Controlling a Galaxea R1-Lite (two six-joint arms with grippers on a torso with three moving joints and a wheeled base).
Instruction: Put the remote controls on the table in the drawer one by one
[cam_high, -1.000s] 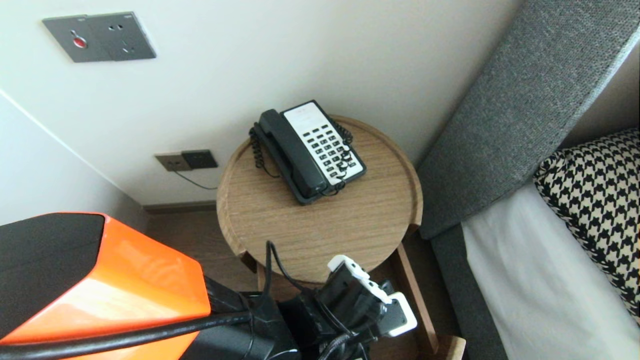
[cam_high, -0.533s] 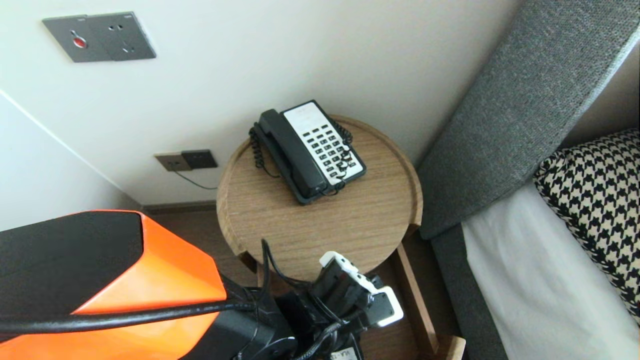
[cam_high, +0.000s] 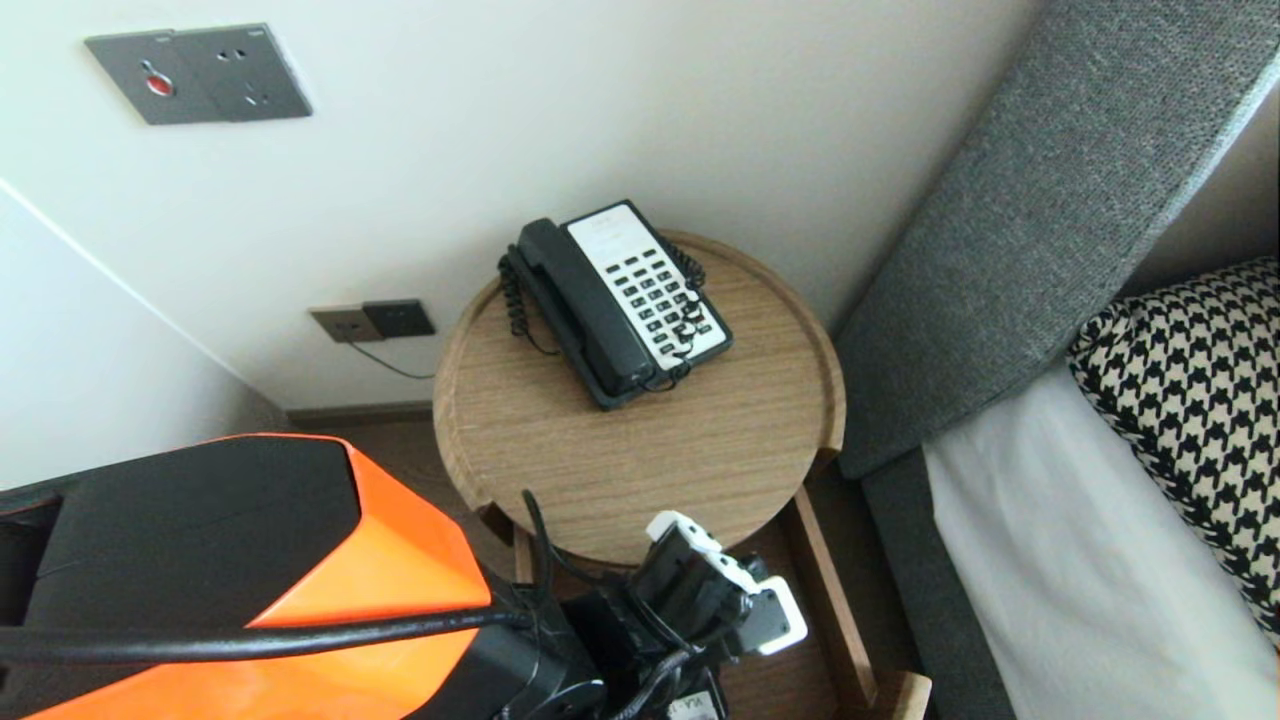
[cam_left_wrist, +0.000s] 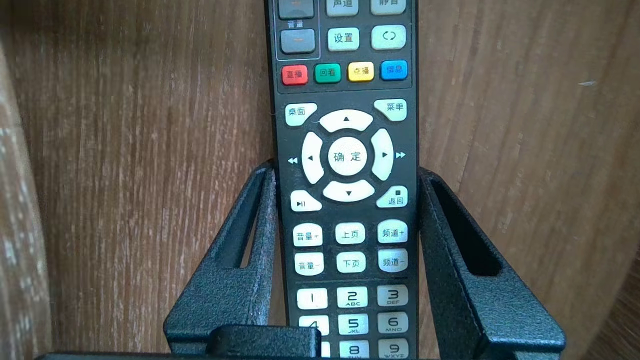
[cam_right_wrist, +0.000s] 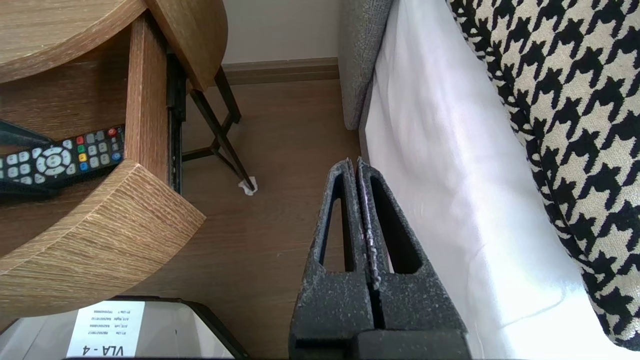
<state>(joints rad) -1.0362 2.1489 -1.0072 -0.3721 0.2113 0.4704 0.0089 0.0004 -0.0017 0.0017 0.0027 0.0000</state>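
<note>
**Left claw pinched remote in open drawer**

The left claw (cam_left_wrist: 346, 172) reached into the open drawer (cam_left_wrist: 125, 175) beneath the round wooden surface (cam_high: 640, 450). Its two black fingers (cam_left_wrist: 235, 260) pressed against the long sides of the remote control (cam_left_wrist: 346, 200), one on each side at the ring of arrow keys. The remote control lay face up on the drawer's wooden bottom. Its number keys were nearest the wrist, and its coloured buttons pointed away from it. In the head view the forearm of that arm showed, with its wrist below the near rim of the surface, and the fingers were hidden under it.

The right claw (cam_right_wrist: 356, 165) hung idle with its fingers pressed together and nothing between them. It pointed down over the wooden floor (cam_right_wrist: 280, 150), just beside the white sheet of the bed (cam_right_wrist: 440, 150).

A black telephone (cam_high: 620, 300) with a white keypad stood on the far part of the surface, its handset on the cradle. A grey headboard (cam_high: 1050, 230) rose to the right of the surface. A black-and-white houndstooth pillow (cam_high: 1190, 400) lay on the bed below it.
</note>
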